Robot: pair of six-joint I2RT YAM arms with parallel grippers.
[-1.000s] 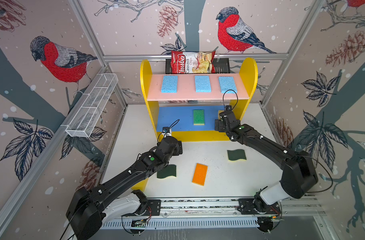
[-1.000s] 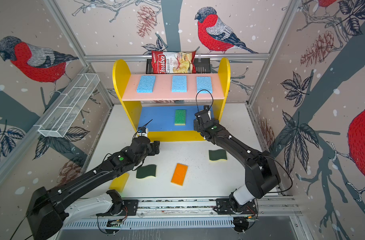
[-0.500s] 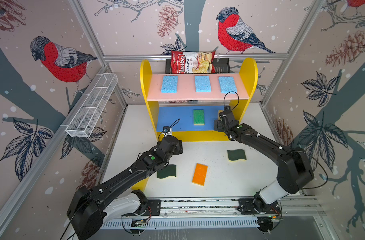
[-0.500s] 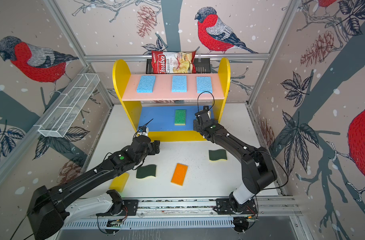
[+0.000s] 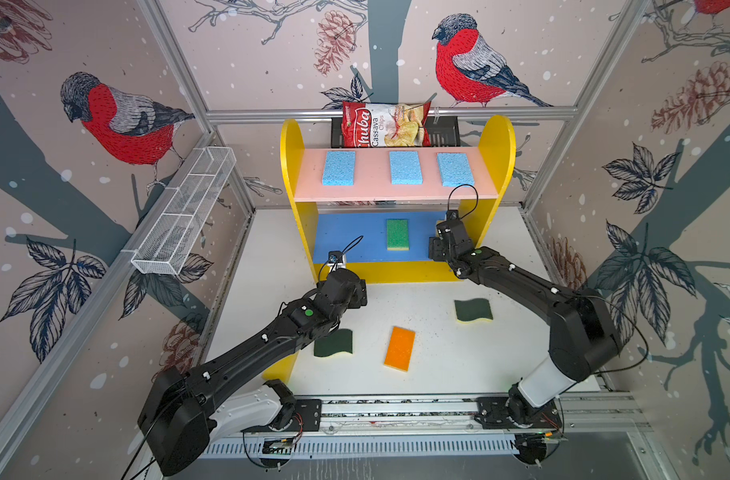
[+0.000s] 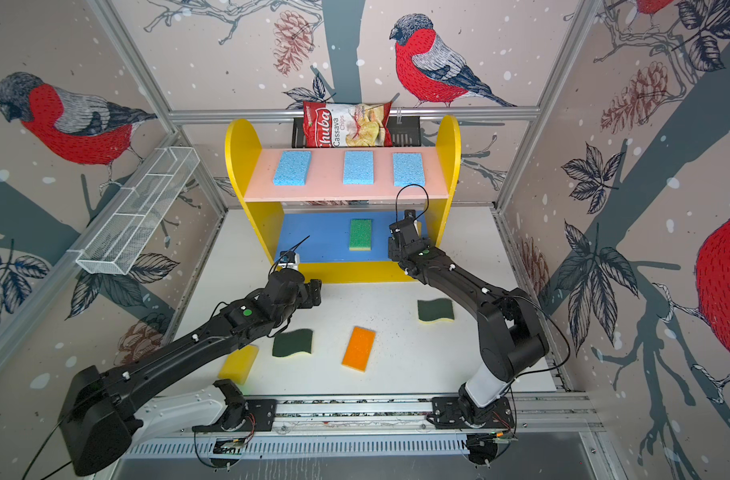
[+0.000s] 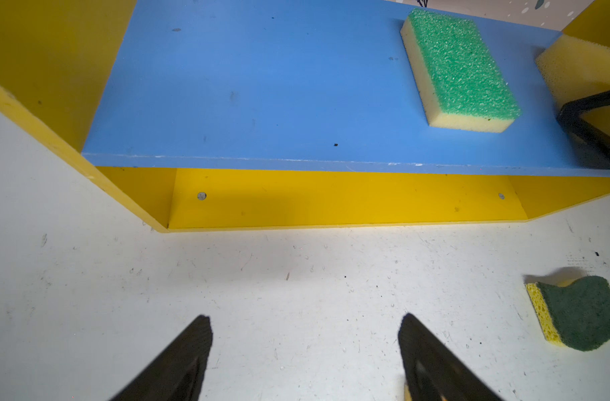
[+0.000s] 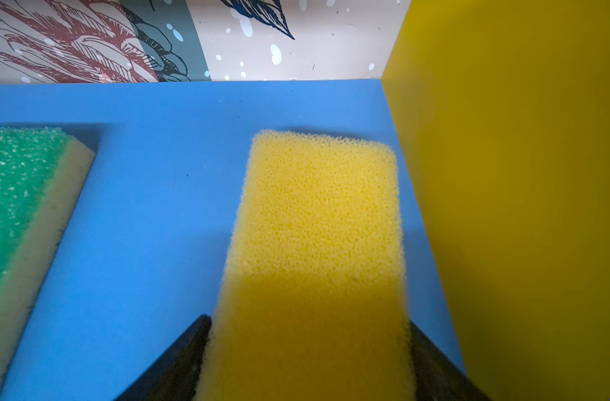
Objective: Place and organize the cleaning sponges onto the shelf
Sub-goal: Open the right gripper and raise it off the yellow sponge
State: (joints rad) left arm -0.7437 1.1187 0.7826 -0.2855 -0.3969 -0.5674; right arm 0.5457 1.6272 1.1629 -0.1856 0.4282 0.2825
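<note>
Right gripper (image 8: pixel 308 324) further into shelf (image 5: pixel 496 145), closing around yellow sponge (image 8: pixel 317 215); left gripper (image 7: pixel 305 323) open, unmoved.

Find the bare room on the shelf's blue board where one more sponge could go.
Free: the blue board from the left side panel to the green-topped sponge. Crowded: right of that sponge, where the right gripper flanks the yellow sponge, close to the right side panel.

the blue board (image 5: pixel 346 239) is open left of the green-topped sponge (image 5: pixel 397 234); right of it, the yellow sponge (image 8: pixel 314 215) and right gripper (image 8: pixel 308 324) take the end by the yellow side wall (image 8: pixel 505 173). the pink board (image 5: pixel 376 193) roofs it. the desk (image 7: pixel 296 277) just in front lies bare.
</note>
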